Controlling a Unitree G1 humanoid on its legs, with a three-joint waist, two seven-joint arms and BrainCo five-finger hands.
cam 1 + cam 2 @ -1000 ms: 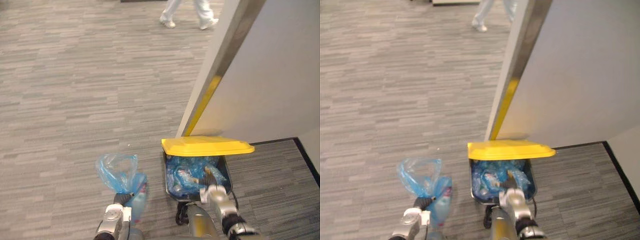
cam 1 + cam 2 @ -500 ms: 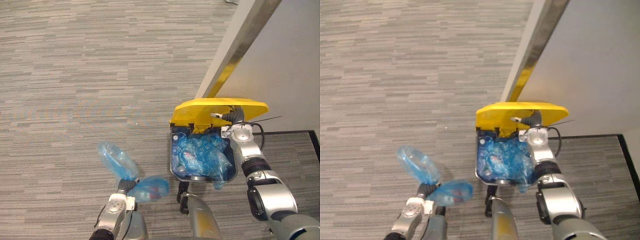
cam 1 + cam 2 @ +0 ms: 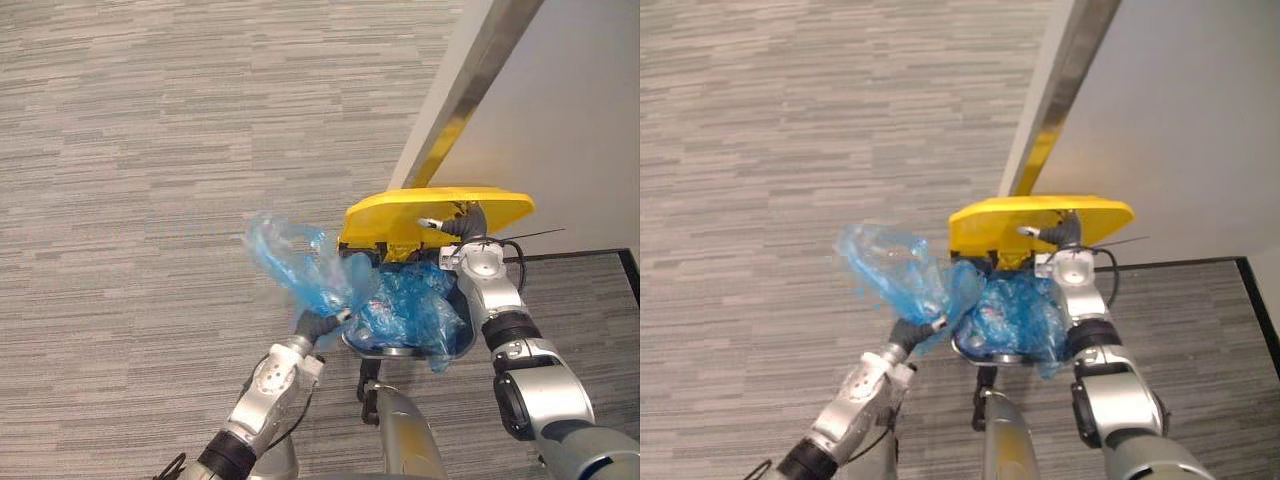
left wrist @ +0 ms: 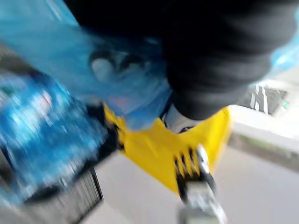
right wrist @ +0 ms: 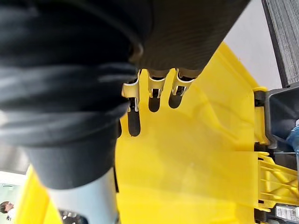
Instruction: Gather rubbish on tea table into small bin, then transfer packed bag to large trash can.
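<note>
Against the white wall (image 3: 580, 120), on grey carpet (image 3: 150, 200), large trash can (image 3: 400, 352) stands with yellow lid (image 3: 430, 212) tipped up and blue liner (image 3: 415, 305) stuffed inside. Packed bag (image 3: 295, 265), translucent blue, is held up just beside the can's left rim. Left hand (image 3: 318, 325) is curled tight round its neck. Right hand (image 3: 462, 228) props the lid, fingers (image 5: 154, 86) straight against its underside.

right robot hand (image 5: 156, 85): silver fingers (image 5: 182, 80), dark ribbed cover (silver-grey right arm (image 3: 540, 395), black joint bands).

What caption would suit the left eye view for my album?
Left hand holds a blue bag by the bin while the right hand props up its yellow lid.
</note>
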